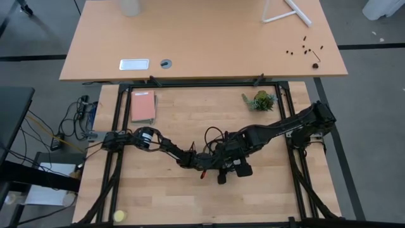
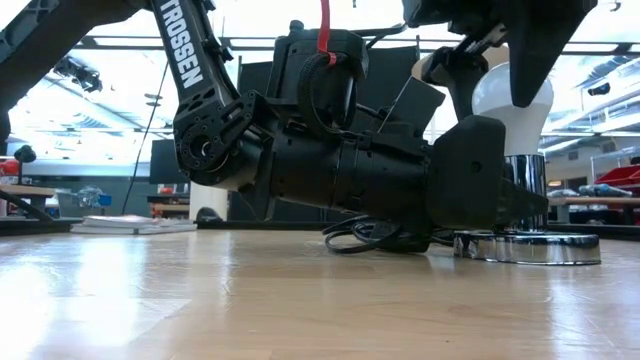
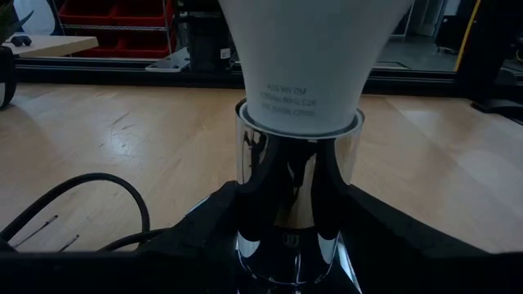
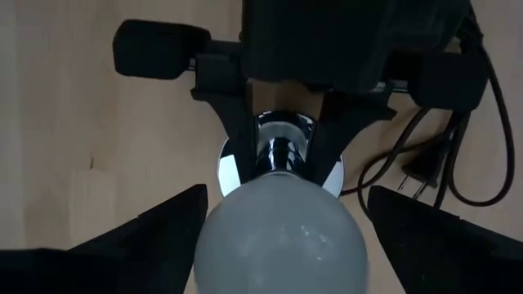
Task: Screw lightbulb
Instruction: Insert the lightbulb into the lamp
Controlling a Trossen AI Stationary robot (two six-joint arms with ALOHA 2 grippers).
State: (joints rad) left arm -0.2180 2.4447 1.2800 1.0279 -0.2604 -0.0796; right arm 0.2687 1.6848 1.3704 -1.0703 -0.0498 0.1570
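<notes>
The robot arm (image 2: 190,55) carries the white word "TROSSEN". The lightbulb (image 3: 315,57) has small grey print, too small to read.

The lightbulb (image 3: 315,57) is cut off at the frame's edge — its screw base sits hidden inside the socket (image 3: 298,192).

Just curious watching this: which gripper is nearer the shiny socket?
Left. The left gripper clasps the socket by its stem; the right gripper is higher, around the lightbulb.
</notes>
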